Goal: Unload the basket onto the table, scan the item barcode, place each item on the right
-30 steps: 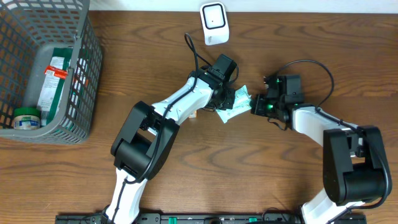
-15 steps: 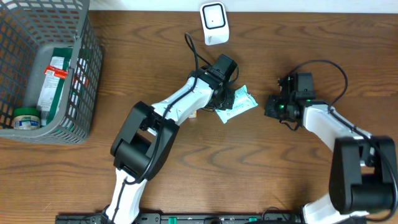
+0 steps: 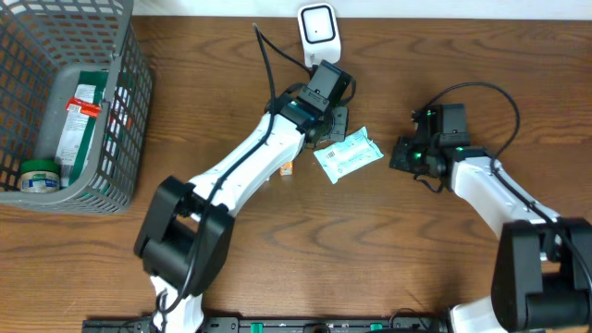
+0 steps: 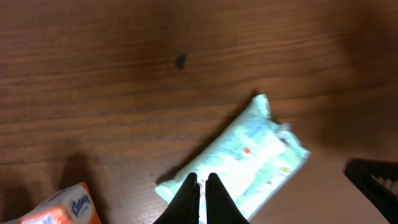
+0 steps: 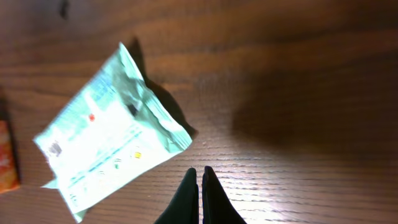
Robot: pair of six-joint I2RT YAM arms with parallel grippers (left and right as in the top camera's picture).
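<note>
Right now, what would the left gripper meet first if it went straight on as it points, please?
Most likely the pale green packet, lying directly ahead of the left gripper; how near is unclear.

Only one piece of wording could be made out: a blue script brand name, seemingly "Kleenex", on the white face of the small orange pack (image 4: 62,208) at seven o'clock in the left wrist view. The pale green packet (image 4: 249,155) carried fine print, a red dot and small coloured marks, all too small to read. Overhead, at nine o'clock, the red-and-white label (image 3: 81,104) on the green package (image 3: 72,139) in the basket (image 3: 129,111) was illegible too.
</note>
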